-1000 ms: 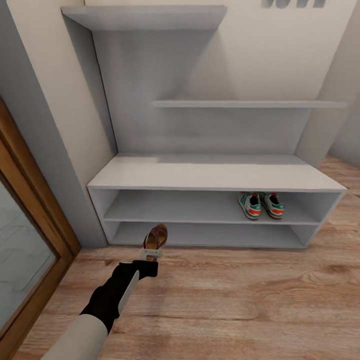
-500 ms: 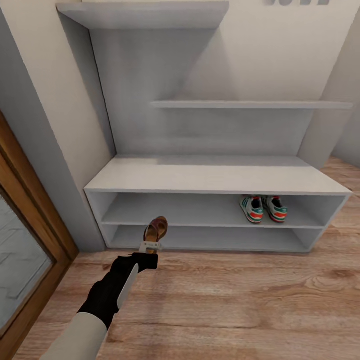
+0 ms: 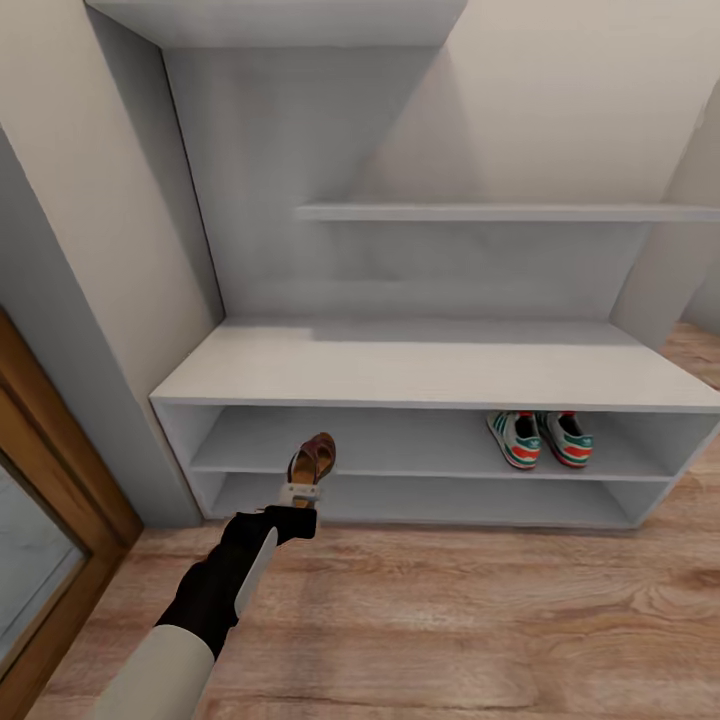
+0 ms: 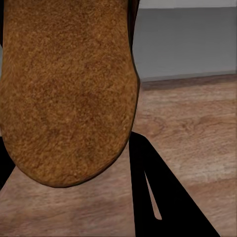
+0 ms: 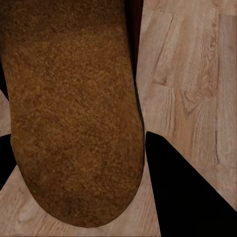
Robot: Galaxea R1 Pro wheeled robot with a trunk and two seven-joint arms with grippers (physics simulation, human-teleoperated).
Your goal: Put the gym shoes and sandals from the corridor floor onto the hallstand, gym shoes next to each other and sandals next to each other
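Left gripper [image 3: 303, 492] pinches brown sandal [image 3: 312, 461] by heel, toe pointing toward hallstand [image 3: 420, 368] — sandal held above corridor floor [image 3: 480, 620], in front of left part of open shelves. Left wrist view: sandal's brown sole [image 4: 66, 89] close to camera, dark finger [image 4: 163, 197] beside it, floor planks behind. Right wrist view: second sandal [image 5: 74, 108] clamped in right gripper, sole up close, dark finger [image 5: 192, 182] alongside, wood floor behind. Two gym shoes [image 3: 540, 438] sit side by side on upper open shelf, right end — touching or nearly so.
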